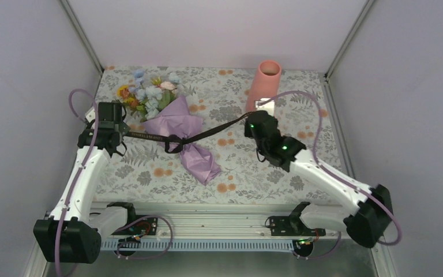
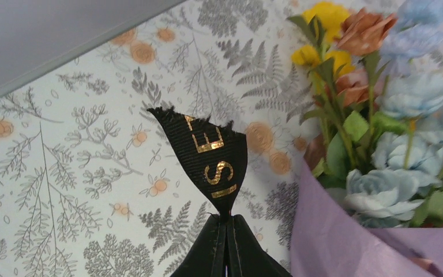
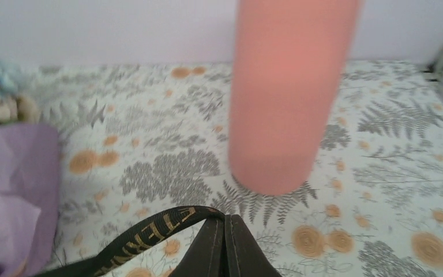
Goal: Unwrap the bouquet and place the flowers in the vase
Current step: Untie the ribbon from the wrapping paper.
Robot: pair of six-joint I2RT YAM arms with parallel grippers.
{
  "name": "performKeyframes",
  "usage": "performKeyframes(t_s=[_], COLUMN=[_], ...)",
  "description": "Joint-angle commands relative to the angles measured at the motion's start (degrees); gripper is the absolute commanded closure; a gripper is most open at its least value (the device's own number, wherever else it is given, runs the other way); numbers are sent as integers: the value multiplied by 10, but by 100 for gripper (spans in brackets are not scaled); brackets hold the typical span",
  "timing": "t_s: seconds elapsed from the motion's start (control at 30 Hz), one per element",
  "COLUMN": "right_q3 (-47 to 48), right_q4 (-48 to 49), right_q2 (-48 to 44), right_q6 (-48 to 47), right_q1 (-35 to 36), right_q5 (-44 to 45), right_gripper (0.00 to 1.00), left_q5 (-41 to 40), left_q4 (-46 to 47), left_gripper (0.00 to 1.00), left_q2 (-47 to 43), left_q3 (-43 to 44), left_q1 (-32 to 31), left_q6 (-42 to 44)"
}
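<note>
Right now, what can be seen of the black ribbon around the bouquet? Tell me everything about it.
The ribbon is a flat black woven band printed with gold capitals, one cut end frayed. It is knotted around the bouquet at the waist of its lilac paper, not yet undone. Its two tails stretch nearly straight to either side. The left gripper is shut on one end and the right gripper on the other.

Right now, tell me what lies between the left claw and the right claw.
A black ribbon runs taut from the left claw to the right claw, knotted around the wrapped bouquet midway. The top view shows it.
</note>
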Motion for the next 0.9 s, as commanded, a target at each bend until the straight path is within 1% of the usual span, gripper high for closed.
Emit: performKeyframes(t_s=[0.0,0.1,0.17,0.33,0.4,0.47,0.53,0.63,0.7,0.77,0.8,0.87], right_q3=[13,1,-5,-13,-19,-25,-29,-44,-47,-44,-40,-32], right_q4=[-85,-111,-119,-143,-154,-155,-146,-123,-115,-125,-135,-149], right_q2=[-83,-118,-130,-122,-113,-109,-108,-105,-95,-78,-68,-54], right_q6=[97,127,137,151,165,171,166,146,134,132,137,143], right_q1=[-5,-6,-7,-7,-7,-8,-8,-8,-8,-8,-8,-8], right_q5=[81,116,132,110,112,109,88,49,23,15,14,-6], right_gripper=[96,96,96,96,96,96,96,96,96,96,94,84], left_q5=[-35,-51,-47,5,19,47,91,200,252,276,276,252], left_q4=[3,-10,-16,-4,13,38,50,89,109,117,114,89], left_gripper=[98,98,98,97,98,98,98,98,98,98,98,98], left_q2=[-4,-5,-9,-26,-44,-63,-75,-99,-121,-142,-146,-144], left_q3=[51,90,121,199,210,209,213,193,169,141,128,115], left_q1=[3,3,3,3,3,3,3,3,3,3,3,3], left_q6=[12,9,11,79,97,121,147,200,211,205,204,205])
